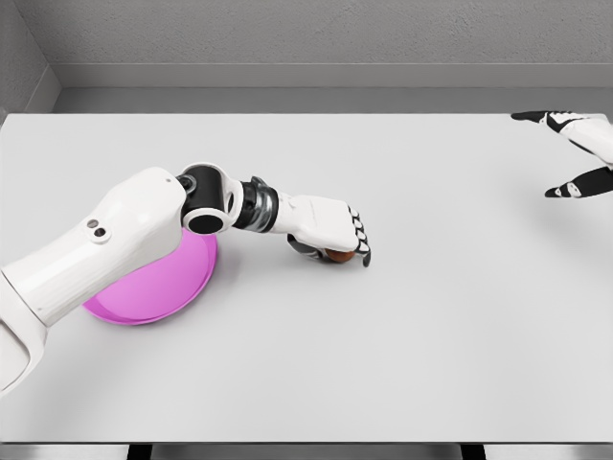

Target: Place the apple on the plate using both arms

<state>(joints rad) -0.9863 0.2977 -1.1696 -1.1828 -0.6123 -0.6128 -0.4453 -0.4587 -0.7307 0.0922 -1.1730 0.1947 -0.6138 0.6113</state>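
Here, mid-frame, the left robot hand point(330, 238) clenches over the apple point(339, 255) on the surface point(402, 335), apparently to carry it to the plate point(158, 287) at left; the right robot hand point(575, 153) hangs released, upper right.

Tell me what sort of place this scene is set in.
Probably a bare simulated test room, not a lived-in space: a plain white table fills the view, with blank grey walls behind it. On it lie only a pink plate and an apple under the left hand.
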